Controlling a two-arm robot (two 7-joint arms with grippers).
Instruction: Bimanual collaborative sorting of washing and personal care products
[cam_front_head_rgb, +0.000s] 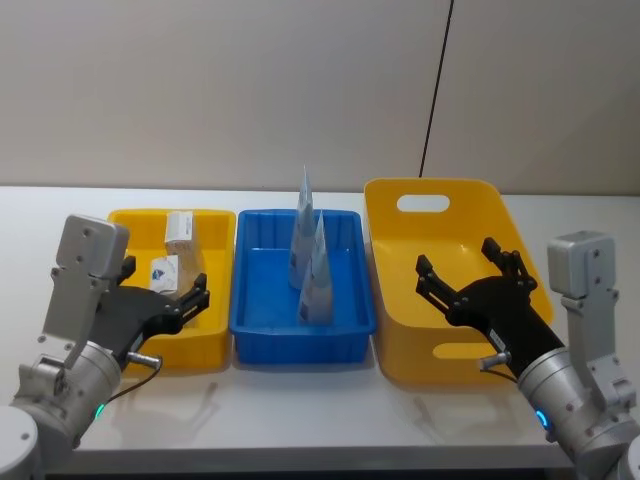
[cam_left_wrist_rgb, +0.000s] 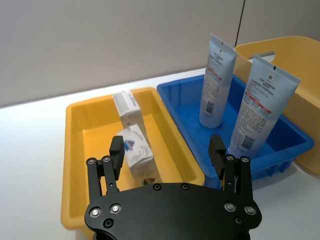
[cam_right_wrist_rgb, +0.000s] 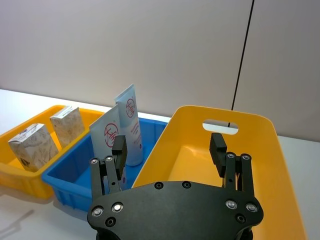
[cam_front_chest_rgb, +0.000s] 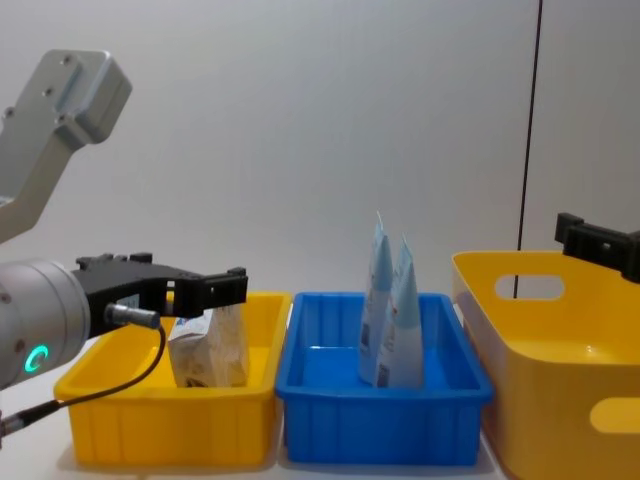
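Two pale-blue-and-white squeeze tubes (cam_front_head_rgb: 318, 275) stand upright, cap down, in the blue bin (cam_front_head_rgb: 300, 335), one just behind the other. Two small cartons (cam_front_head_rgb: 180, 230) sit in the small yellow bin (cam_front_head_rgb: 190, 350) to its left. The left gripper (cam_front_head_rgb: 163, 282) hovers wide open and empty over that bin's near end. The right gripper (cam_front_head_rgb: 456, 256), equally spread and empty, hangs over the large yellow bin (cam_front_head_rgb: 400, 330).

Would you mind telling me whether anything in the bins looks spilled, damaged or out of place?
Nothing stands out: both tubes stand upright in the blue bin, both small cartons sit inside the left yellow bin.
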